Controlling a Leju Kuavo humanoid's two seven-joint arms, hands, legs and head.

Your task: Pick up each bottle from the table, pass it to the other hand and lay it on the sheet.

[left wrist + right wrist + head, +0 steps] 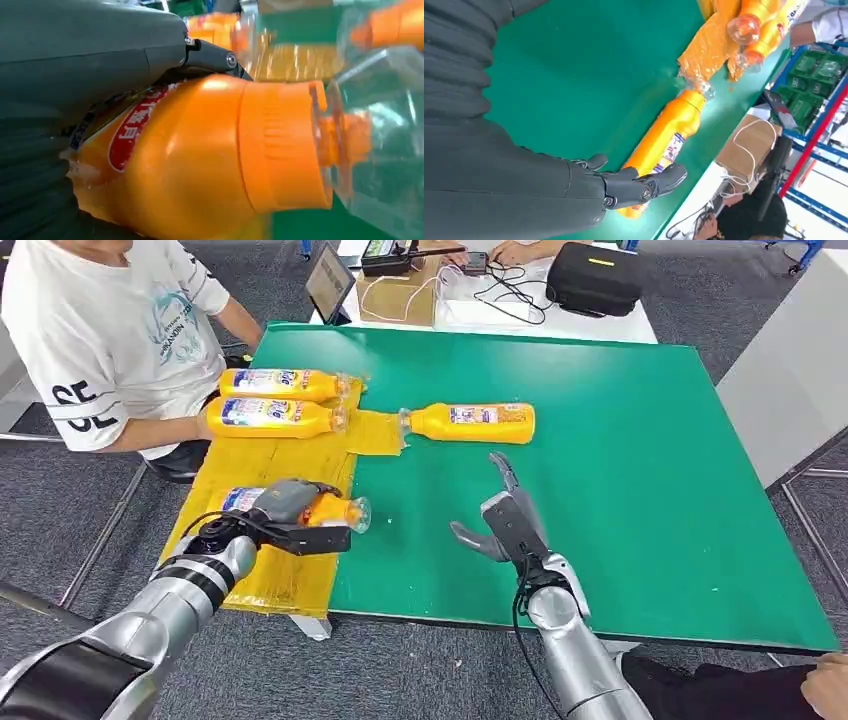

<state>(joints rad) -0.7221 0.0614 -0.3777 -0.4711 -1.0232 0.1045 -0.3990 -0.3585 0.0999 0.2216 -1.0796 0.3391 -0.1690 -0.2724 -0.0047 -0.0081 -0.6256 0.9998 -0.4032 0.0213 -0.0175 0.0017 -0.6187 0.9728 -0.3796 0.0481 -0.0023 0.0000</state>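
Over the yellow sheet (262, 465), bottle (330, 510) in left robot hand (287, 512), cap rightward; right robot hand (508, 520) spread.

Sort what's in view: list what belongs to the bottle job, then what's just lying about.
Job: bottle in the left hand; bottle on the green table; two bottles on the yellow sheet; right hand.
Lying about: tablet; black case; cardboard box; cables.
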